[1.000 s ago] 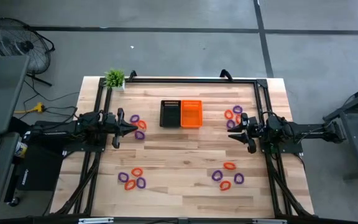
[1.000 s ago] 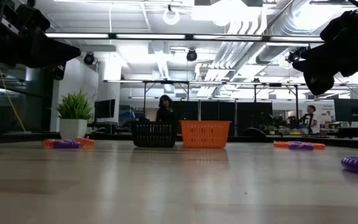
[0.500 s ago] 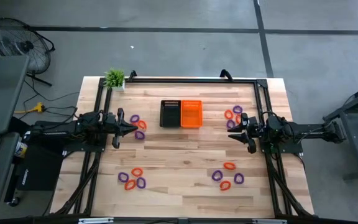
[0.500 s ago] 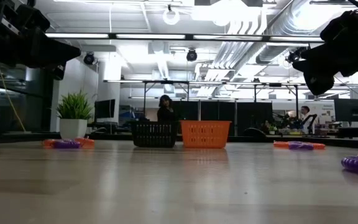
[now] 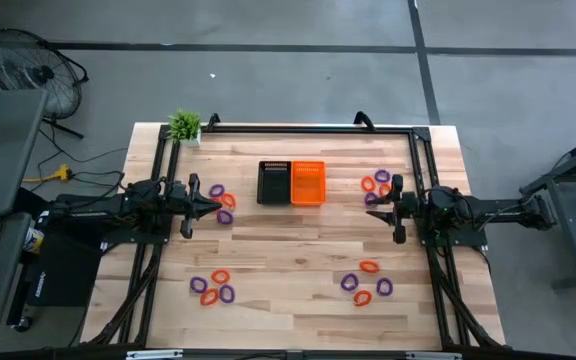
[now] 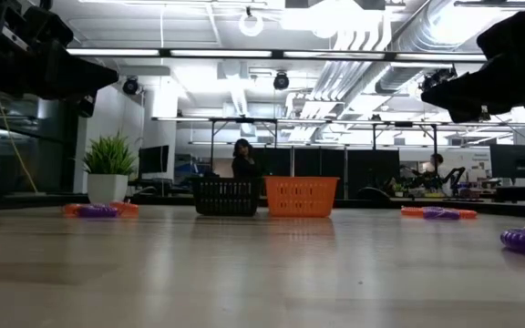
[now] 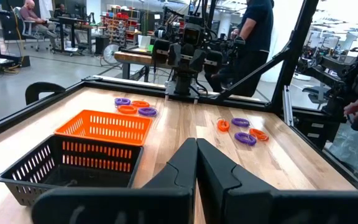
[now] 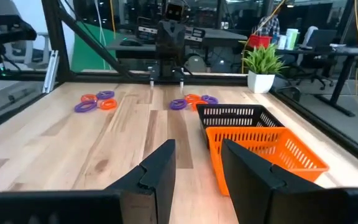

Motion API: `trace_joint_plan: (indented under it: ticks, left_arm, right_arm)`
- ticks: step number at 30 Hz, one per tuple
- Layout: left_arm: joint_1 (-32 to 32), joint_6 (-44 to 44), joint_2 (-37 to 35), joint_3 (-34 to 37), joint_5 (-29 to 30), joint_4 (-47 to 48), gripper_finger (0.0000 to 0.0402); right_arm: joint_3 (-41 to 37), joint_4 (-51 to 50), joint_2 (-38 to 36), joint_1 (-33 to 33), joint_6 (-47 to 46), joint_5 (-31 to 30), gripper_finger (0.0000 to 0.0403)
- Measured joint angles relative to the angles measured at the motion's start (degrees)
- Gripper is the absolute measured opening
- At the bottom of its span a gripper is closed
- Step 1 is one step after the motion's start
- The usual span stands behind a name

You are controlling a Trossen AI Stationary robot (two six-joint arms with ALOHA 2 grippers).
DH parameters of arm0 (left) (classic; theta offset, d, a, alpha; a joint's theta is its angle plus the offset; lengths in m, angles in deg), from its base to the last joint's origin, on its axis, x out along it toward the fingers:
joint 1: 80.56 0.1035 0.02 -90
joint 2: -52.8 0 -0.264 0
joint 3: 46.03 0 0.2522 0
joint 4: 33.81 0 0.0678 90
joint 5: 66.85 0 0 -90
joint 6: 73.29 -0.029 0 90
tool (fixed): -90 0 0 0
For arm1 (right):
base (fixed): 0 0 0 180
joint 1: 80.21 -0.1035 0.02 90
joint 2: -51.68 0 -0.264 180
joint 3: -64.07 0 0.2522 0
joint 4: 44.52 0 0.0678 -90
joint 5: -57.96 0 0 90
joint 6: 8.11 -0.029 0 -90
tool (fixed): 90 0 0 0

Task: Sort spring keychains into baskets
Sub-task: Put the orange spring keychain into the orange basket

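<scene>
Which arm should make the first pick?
Probably right. Its hand already has its fingers open, beside the keychains at its end of the table. The left hand sits equally near its own cluster, but its fingers are shut.

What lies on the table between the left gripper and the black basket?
In the high view, four keychains lie just off the left gripper; from them to the black basket is bare wood.

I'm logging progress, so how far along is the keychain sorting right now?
Nothing is sorted: the black basket and orange basket look empty. Neither the shut left pincer nor the open right pincer holds anything. All four clusters of spring keychains lie on the table.
</scene>
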Motion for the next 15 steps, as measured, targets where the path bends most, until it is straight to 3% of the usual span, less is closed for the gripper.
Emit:
trace_joint_plan:
  ticks: [6, 12, 15]
  left_arm:
    - [0.0, 0.0, 0.0, 0.0, 0.0, 0.0, 0.0001]
    - [0.0, 0.0, 0.0, 0.0, 0.0, 0.0, 0.0001]
    - [0.0, 0.0, 0.0, 0.0, 0.0, 0.0, 0.0001]
  right_arm:
    - [0.0, 0.0, 0.0, 0.0, -1.2, 0.0, 0.0124]
    - [0.0, 0.0, 0.0, 0.0, -11.6, 0.5, 0.0124]
    - [0.0, 0.3, 0.0, 0.0, -10.2, -0.3, 0.0124]
